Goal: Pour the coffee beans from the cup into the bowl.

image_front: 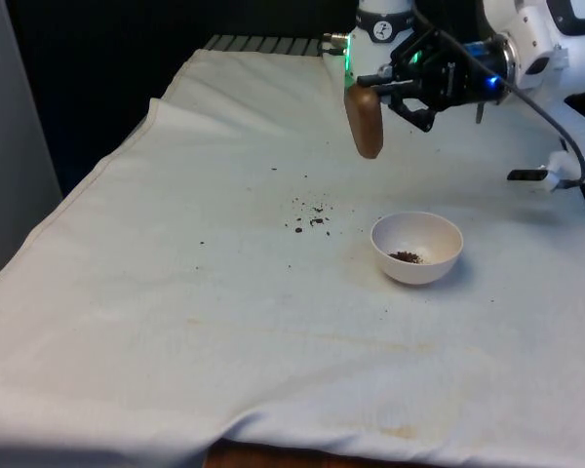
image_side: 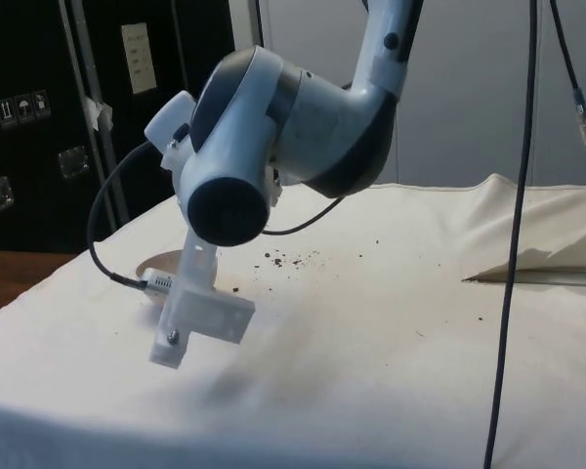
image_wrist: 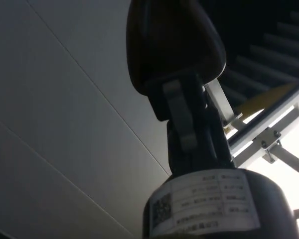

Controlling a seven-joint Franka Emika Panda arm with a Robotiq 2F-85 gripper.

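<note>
1. In the side view my own arm (image_side: 293, 127) blocks most of the bowl; just a sliver of the bowl's rim peeks out beside it.
2. One white bowl (image_front: 417, 247) sits on the cloth with a small heap of beans (image_front: 406, 257) inside.
3. One brown cup (image_front: 365, 121) hangs tipped above the cloth, clamped in my gripper (image_front: 390, 90), away from the bowl.
4. Spilled beans (image_front: 312, 216) are scattered on the cloth near the bowl, too tiny to count.
</note>
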